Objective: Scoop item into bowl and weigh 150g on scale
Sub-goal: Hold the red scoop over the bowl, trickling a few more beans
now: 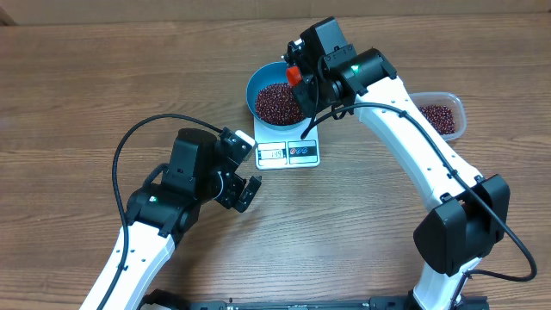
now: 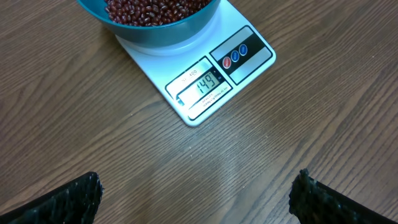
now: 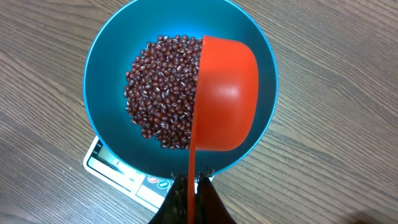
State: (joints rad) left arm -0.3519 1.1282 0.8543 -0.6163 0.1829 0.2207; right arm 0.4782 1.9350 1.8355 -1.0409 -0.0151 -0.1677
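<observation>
Small dark red-brown beans [image 3: 158,87]: heaped in round blue plastic bowl [image 3: 102,62] on flat white scale [image 2: 186,74], tabletop's far middle. Orange-red plastic scoop [image 3: 227,93]: clamped by right gripper [image 3: 189,199] above bowl. Jaws of left gripper [image 2: 196,202]: spread wide, empty. Display just short; beans to be trickled singly.

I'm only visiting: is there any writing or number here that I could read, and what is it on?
"149": on the display of the scale.
Small print above and below that display: too small to read.
Symbols on the three round buttons: too small to read.
Blue bowl and orange scoop: no writing visible.
</observation>
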